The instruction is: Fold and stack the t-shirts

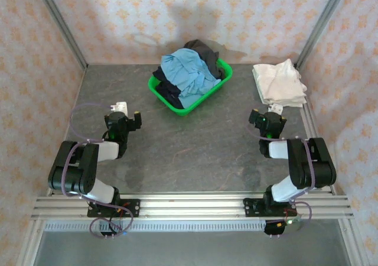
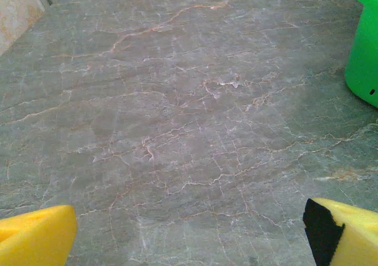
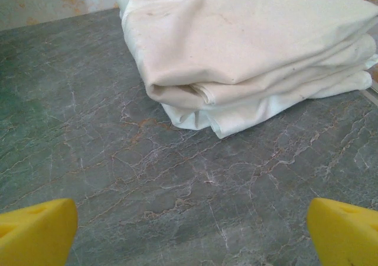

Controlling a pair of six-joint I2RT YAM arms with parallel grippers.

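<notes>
Left tool [image 2: 189, 242]: jaws spread wide, nothing between them, low over bare bench [image 1: 195, 153], well left of the green basket [image 1: 166, 98].

Right tool [image 3: 189, 236]: likewise released and empty, facing the cream t-shirts [image 3: 248, 41], which sit folded in a stack at the far right of the bench.

Blue t-shirt [image 1: 188, 72]: crumpled on top of dark clothes [image 1: 204, 52] inside the basket, far centre.

Handling (judged): thin cloth, light and limp. It should sag from any pinch point and is neither slippery nor fragile. The heap hides collar and hem. An upstanding fold of the blue cloth looks the easiest first pinch. Once it is clear of the rim, shoulders or hem corners would suit a two-tool hold for spreading flat. The dark cloth underneath may drag along.
</notes>
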